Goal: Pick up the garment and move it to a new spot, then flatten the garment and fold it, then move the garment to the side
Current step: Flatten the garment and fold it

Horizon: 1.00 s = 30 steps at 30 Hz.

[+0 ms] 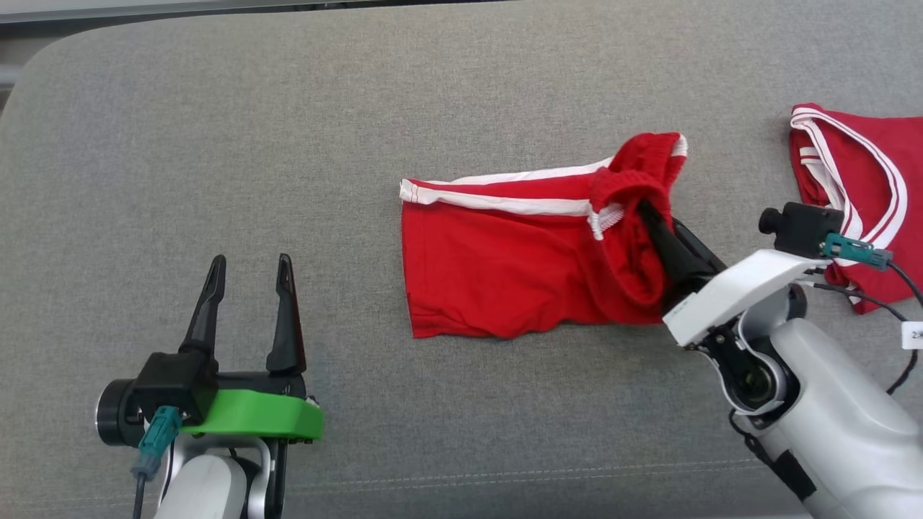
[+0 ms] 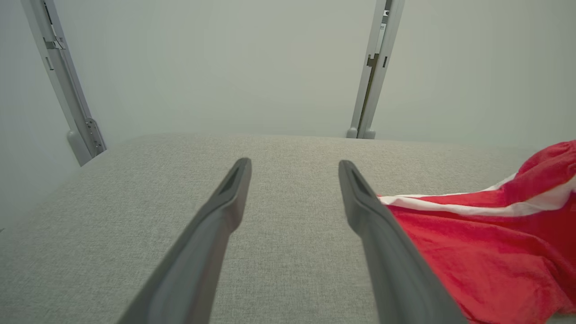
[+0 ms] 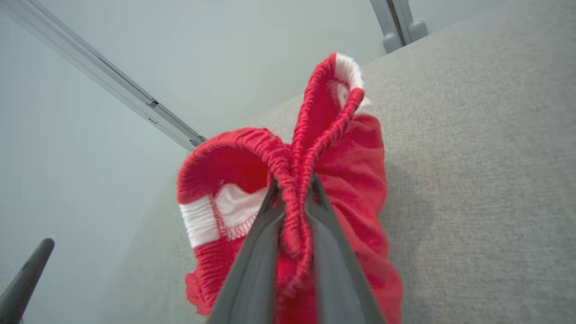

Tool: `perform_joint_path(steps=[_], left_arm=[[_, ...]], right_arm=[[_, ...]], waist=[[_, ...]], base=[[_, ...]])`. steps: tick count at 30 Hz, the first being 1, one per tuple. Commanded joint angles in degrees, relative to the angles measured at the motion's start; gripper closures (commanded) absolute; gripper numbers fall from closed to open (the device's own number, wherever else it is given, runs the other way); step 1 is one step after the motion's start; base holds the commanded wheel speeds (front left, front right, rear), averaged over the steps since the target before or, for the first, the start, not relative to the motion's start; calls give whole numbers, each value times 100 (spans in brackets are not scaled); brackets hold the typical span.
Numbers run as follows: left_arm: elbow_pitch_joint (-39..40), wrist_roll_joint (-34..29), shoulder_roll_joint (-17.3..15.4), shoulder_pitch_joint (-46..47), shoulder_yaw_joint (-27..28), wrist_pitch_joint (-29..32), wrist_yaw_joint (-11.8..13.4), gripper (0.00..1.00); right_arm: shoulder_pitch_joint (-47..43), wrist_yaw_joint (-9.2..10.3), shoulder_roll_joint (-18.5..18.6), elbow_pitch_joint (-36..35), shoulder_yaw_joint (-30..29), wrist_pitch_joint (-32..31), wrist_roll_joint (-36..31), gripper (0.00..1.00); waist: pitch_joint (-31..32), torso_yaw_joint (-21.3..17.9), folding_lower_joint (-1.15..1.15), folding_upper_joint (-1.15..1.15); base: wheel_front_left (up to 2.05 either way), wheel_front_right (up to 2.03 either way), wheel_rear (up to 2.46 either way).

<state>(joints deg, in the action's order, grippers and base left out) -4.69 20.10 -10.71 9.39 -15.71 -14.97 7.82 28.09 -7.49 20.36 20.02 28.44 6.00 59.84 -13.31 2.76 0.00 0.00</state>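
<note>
A wide grey upholstered surface is seen from above. A pair of red shorts with white side stripes is laid near its middle, the leg end spread flat toward the left and the waist end bunched and raised at the right. A 2nd red garment with white trim, perhaps a shirt, is seen at the far right edge, apart from the shorts. The right gripper is clamped on the shorts' elastic waistband, which is pinched between its 2 dark fingers. The left gripper is held spread wide with nothing in it, left of the shorts and apart from them.
</note>
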Motion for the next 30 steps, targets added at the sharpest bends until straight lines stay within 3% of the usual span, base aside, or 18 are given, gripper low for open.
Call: perform_joint_path(steps=[1, 5, 9, 12, 18, 23, 29, 30], left_arm=[[-13, -34, -18, 2, -11, -24, -14, 0], [-8, -36, -4, 16, -40, -25, -19, 0], [-26, -19, 27, 84, -74, -25, -61, 0], [-38, -41, 94, 161, -123, -25, -91, 0], [-92, -86, 223, 257, -192, -25, -171, 0], [-156, -104, 309, 311, -162, -24, -247, 0], [-199, -160, 370, 357, -106, -24, -311, 0], [-208, -166, 377, 363, -100, -25, -328, 0]], right_arm=[[-42, 0, -139, -236, 43, -48, 69, 100], [115, 1, -335, -398, 152, -157, 25, 100], [428, 0, -796, -113, 246, -184, -96, 100], [846, -1, -1251, 519, 278, -73, -315, 100], [1408, 0, -1624, 1882, 395, 239, -884, 100], [1674, 0, -1725, 2463, 558, 555, -911, 100], [1690, 0, -1730, 2249, 1409, 681, -460, 100], [1677, 0, -1731, 2240, 1527, 694, -393, 69]], waist=[[12, -8, 0, 0], [-8, 27, 0, 0], [-59, 139, 0, 0], [-135, 297, 0, 0], [-236, 589, 0, 0], [-317, 702, 0, 0], [-377, 705, 0, 0], [-379, 695, 0, 0]], base=[[0, 0, 0], [0, 0, 0], [0, 0, 0], [0, 0, 0], [0, 0, 0], [0, 0, 0], [0, 0, 0], [0, 0, 0]])
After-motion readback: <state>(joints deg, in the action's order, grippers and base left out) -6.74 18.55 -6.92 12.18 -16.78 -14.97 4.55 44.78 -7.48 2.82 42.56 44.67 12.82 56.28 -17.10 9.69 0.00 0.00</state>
